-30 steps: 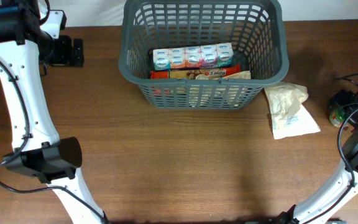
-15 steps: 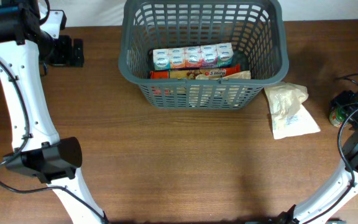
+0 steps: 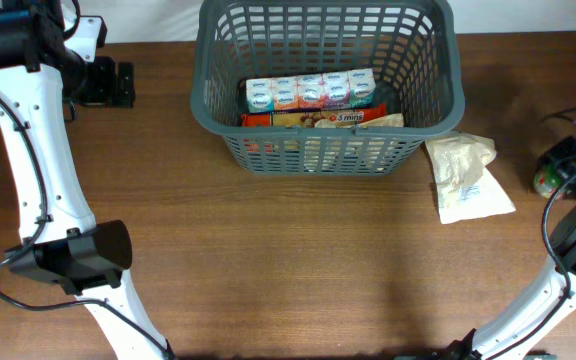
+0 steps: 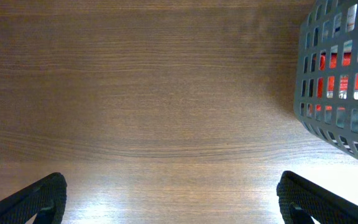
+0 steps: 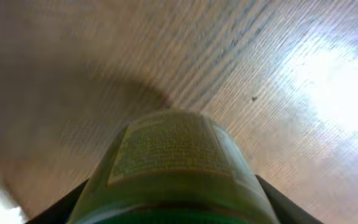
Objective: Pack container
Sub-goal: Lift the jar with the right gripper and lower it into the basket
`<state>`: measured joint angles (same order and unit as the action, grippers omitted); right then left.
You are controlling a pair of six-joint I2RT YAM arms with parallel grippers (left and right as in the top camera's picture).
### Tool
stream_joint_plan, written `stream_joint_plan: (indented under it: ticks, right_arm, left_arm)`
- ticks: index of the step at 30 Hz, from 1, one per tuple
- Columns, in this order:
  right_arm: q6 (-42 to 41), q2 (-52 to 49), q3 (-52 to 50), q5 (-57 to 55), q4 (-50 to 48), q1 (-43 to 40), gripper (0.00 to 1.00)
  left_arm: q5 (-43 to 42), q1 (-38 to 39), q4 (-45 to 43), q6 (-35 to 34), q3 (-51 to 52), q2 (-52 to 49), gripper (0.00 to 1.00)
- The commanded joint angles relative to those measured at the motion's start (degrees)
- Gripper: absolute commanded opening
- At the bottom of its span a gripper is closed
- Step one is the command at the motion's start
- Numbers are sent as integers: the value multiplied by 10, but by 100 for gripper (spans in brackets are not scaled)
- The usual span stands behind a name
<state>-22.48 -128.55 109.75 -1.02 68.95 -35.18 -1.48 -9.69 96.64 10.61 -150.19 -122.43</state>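
Container sits far-centre on the surface, partly packed. Right pincer grips a green jar and has shifted slightly at the right edge; judged, the lift is starting. Left pincer stays open, left of the container.

Brown wood-grain surface fills most of view. Corner of dark grey lattice container at right edge, standing on surface. Red packaging visible through slots. Left gripper jaws spread wide, dark fingertips in both lower corners.
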Motion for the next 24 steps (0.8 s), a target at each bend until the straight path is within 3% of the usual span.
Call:
stream_joint_plan:
  ticks: [1,3,5,8,13,15,20,24]
  right_arm:
    - [-3,9,106,43,38,-1,55]
    - [-3,10,180,82,85,1,51]
    - [-3,10,276,115,150,8,38]
    - [2,10,427,131,235,39,25]
    - [92,27,600,174,284,139,13]
    - [100,48,628,171,283,204,4]
    - [147,54,646,145,258,374,4]
    - [153,34,632,21,213,476,4]
  left_arm:
    - [-4,-2,0,-7,3,-5,99]
    - [-4,-2,0,-7,3,-5,99]
    - [-4,-2,0,-7,3,-5,99]
    - [-4,-2,0,-7,3,-5,99]
    - [-4,-2,0,-7,3,-5,99]
    - [-4,-2,0,-7,3,-5,99]
    - [-4,-2,0,-7,3,-5,99]
    - [-4,-2,0,-7,3,-5,99]
